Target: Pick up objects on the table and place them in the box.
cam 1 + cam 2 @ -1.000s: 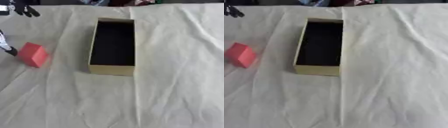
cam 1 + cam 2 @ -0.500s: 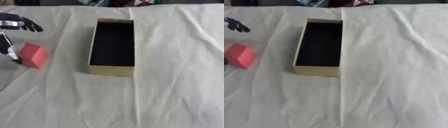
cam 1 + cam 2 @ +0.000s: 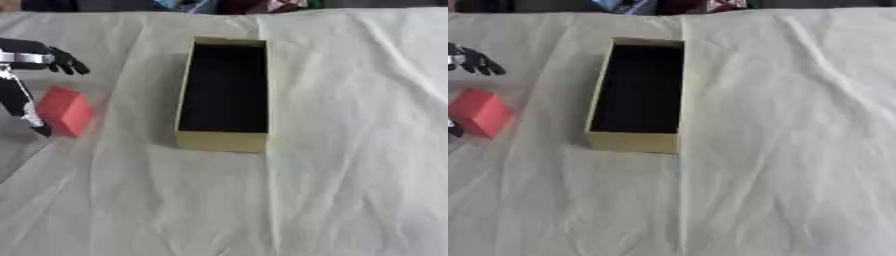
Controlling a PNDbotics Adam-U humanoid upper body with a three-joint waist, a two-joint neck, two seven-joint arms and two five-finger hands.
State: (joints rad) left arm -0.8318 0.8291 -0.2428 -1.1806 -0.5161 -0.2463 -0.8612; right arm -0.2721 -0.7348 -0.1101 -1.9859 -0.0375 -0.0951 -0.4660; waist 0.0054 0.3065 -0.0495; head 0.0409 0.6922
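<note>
Red block [image 3: 66, 111], just one, sits between the left hand's [image 3: 26, 75] spread fingers, beside one box [image 3: 222, 141].

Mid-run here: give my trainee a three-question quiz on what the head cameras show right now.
1. True or false: the red block already lies inside the box.
2. Which hand is at the block? A) left B) right
3. Fill in: the box interior is ____ in colour and holds nothing visible.

Key: 1 false, it sits on the cloth left of the box; 2 A, the right hand is out of view; 3 black.
</note>
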